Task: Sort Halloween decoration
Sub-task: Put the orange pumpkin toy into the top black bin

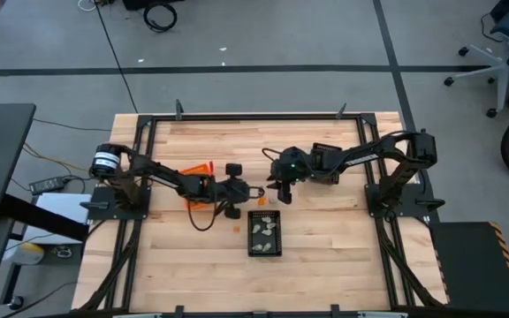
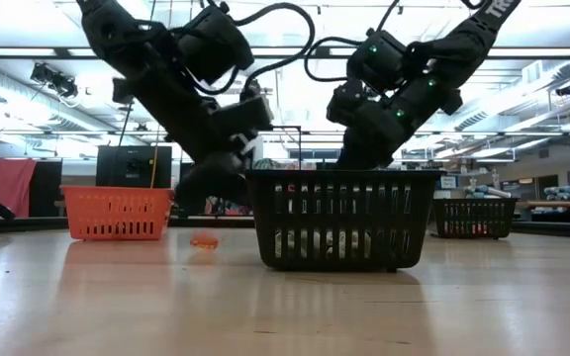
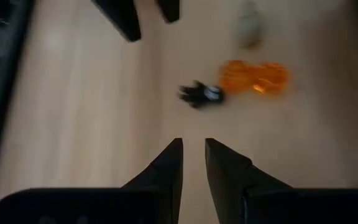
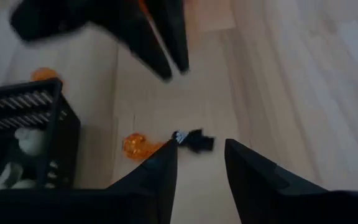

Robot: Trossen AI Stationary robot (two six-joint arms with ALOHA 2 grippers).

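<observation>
Right jaws (image 4: pixel 201 165) parted, black piece (image 4: pixel 194 140) between

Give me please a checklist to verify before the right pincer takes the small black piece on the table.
1. Right pincer open and empty: ok.
2. Black piece just ahead of its fingertips: ok.
3. Orange piece clear of the black one: cannot tell, it lies close beside.
4. Left pincer out of the way: not ok, it points at the same pieces, narrowly open.
5. Correct bin for black: cannot tell; the near black mesh bin shows only pale pieces.
</observation>
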